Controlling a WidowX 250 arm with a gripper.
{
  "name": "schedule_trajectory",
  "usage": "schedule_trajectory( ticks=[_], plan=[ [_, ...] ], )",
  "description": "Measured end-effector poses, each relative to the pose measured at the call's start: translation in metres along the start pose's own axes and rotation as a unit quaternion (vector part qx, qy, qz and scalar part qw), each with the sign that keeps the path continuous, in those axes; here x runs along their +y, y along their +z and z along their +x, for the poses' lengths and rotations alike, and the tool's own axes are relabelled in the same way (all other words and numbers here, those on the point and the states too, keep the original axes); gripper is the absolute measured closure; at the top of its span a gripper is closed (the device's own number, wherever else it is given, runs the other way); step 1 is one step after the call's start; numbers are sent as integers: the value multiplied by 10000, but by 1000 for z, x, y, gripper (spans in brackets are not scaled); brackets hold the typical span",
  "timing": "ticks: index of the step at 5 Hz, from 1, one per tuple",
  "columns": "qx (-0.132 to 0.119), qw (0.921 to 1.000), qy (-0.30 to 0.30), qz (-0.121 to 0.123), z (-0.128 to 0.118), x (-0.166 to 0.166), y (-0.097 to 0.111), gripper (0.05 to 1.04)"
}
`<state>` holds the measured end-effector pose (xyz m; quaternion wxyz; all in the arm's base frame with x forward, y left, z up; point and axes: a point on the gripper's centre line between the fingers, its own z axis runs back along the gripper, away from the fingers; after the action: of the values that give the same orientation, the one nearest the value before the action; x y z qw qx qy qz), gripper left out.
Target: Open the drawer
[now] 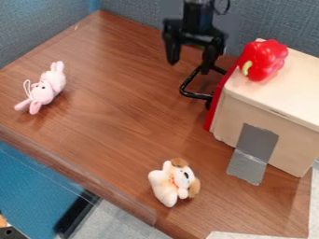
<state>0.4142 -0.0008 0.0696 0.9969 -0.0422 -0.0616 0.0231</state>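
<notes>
Here's the black gripper [189,67], hanging at the top of the view with its two blunt fingers wide apart, right by the drawer's bent black handle [197,96]. The drawer [215,107] shows its flat red front as a thin slanting band, snug along the left edge of the pale, smooth wooden box [261,123]. Up on the box's top, at the corner by that red front, sits a glossy, lobed red pepper [265,58] with a curved yellow-green stem. Down the box's side runs grey tape [252,147], creased and slightly shiny, carrying on onto the brown wood-grain table [131,112]. Out to the left, a fuzzy pink bunny [45,89], long and soft, with a loop of white string; and near the front edge, a plump cream plush dog [167,184] with floppy tan ears. Woven blue-grey panels [134,10] stand behind it all.
</notes>
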Motion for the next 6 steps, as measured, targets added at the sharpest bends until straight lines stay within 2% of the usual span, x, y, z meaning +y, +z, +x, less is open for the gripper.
schedule_trajectory(
  ticks=[1,2,3,4,5,6],
  plan=[
    [123,9998,186,6,-4,7,-20,83],
    [399,9987,321,-67,-11,16,-41,120],
    [575,9977,328,-125,-15,18,-49,387],
    [580,9978,301,-148,-15,18,-49,703],
    [576,9978,273,-152,-14,20,-46,904],
    [560,9979,322,-87,-13,32,-46,952]
  ],
)
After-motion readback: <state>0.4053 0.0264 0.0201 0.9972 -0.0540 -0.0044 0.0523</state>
